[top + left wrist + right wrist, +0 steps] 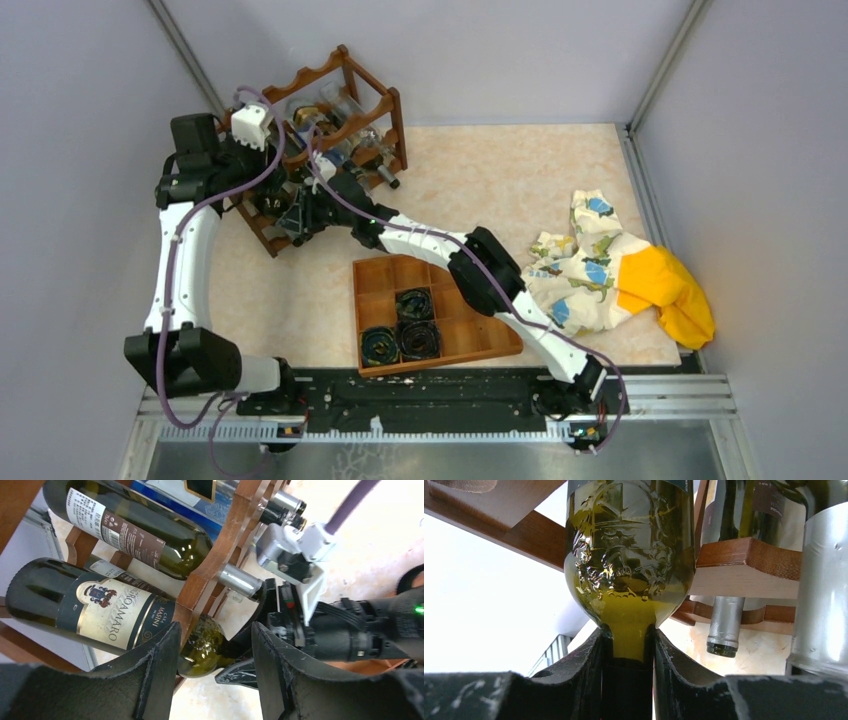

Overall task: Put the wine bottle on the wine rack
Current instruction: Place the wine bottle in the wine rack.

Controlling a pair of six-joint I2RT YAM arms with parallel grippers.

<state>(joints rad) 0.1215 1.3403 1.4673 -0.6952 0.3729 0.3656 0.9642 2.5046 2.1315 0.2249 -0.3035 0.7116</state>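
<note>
The dark reddish-brown wine rack [345, 72] stands at the far left and holds several bottles. My right gripper [628, 635] is shut on the neck of a green wine bottle [629, 565], at the rack's lower front [292, 215]. The bottle's body lies in the rack's lower tier between the wooden rails [749, 555]. In the left wrist view the same bottle [202, 647], with a cream and dark label, rests against a scalloped rail [220, 555]. My left gripper [215, 626] is open and empty, its jaws well above the bottle without touching it. It is close beside the right gripper [268, 190].
A flat orange-brown compartment tray [470, 335] with dark rolled items [400, 325] lies near the front centre, under the right arm. A patterned cloth with a yellow part [620, 280] lies at the right. Grey walls close in the rack at the back and left.
</note>
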